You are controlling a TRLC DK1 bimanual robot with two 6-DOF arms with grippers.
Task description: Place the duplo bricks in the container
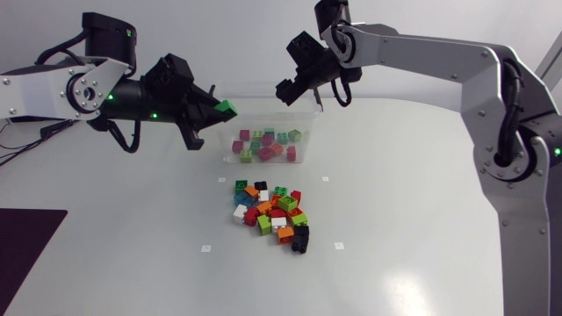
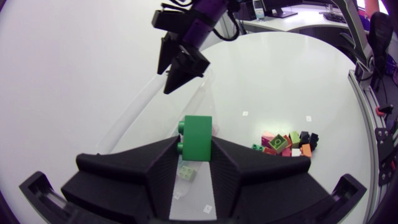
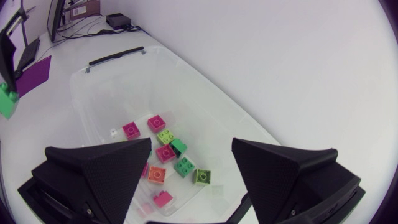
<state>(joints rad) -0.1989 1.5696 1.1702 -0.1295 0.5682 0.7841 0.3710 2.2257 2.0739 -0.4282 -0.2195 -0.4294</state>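
My left gripper (image 1: 215,110) is shut on a green duplo brick (image 1: 227,108), held in the air beside the left wall of the clear plastic container (image 1: 309,132). The brick (image 2: 198,137) stands upright between the two black fingers. My right gripper (image 1: 300,98) hangs open over the container's back part, with nothing between its fingers (image 3: 99,171). Below it several pink, green and orange bricks (image 3: 168,152) lie on the container's floor (image 3: 112,93). A mixed pile of loose bricks (image 1: 272,213) sits on the table in front of the container.
A dark purple mat (image 1: 26,250) lies at the table's front left corner. Small white marks (image 1: 205,248) dot the white table around the pile. In the left wrist view the right gripper (image 2: 177,62) shows ahead, above the container's wall (image 2: 149,102).
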